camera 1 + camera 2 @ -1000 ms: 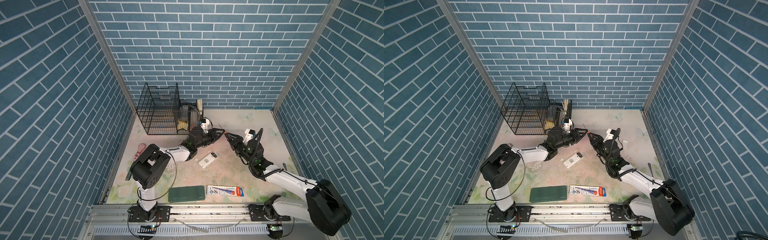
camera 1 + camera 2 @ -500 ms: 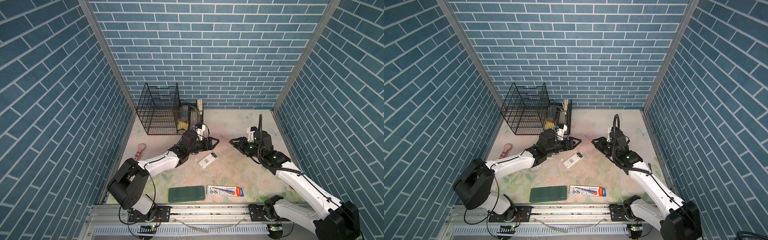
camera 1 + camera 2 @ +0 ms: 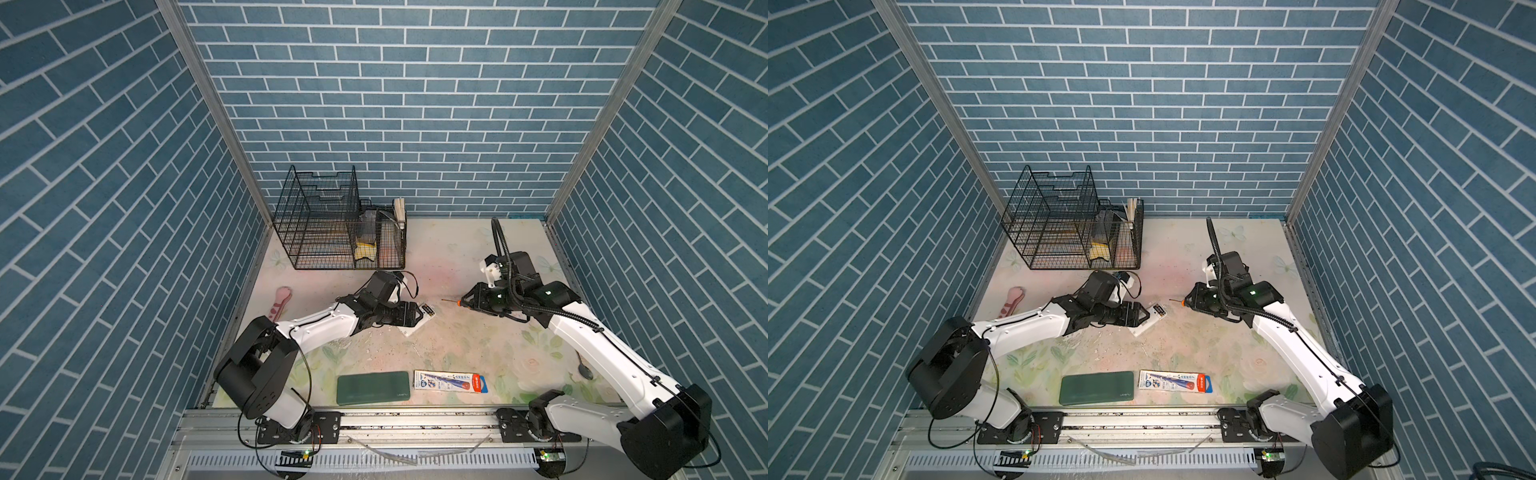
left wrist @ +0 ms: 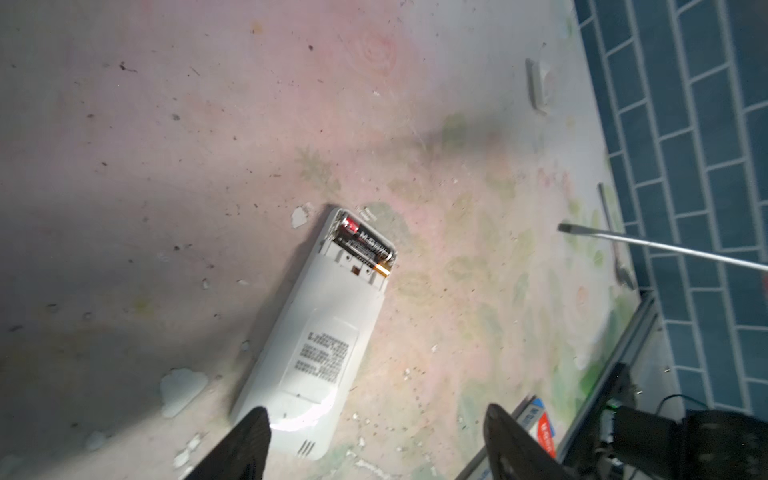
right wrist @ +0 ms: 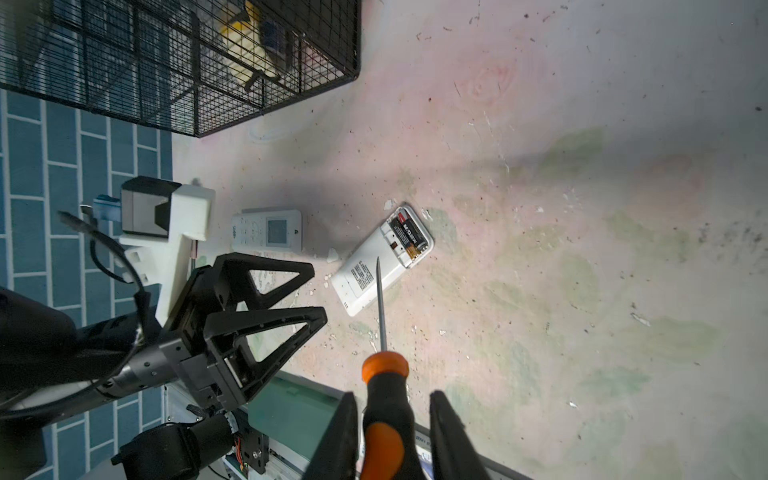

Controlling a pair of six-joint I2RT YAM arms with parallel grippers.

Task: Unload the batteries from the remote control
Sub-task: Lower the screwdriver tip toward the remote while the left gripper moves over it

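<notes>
Left gripper (image 4: 374, 424) lowered, spread by remote control (image 4: 324, 332), right gripper (image 5: 392, 401) pinching screwdriver (image 5: 384, 368)

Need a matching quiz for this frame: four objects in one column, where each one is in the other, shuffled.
Things:
1. batteries
2. screwdriver
3. green case
4. wire basket

Places:
A. at the back left
B. clamped in the right gripper
C. at the front, beside the packet
D. in the open compartment of the remote

Pairs: 1-D, 2-B, 3-C, 4-A
</notes>
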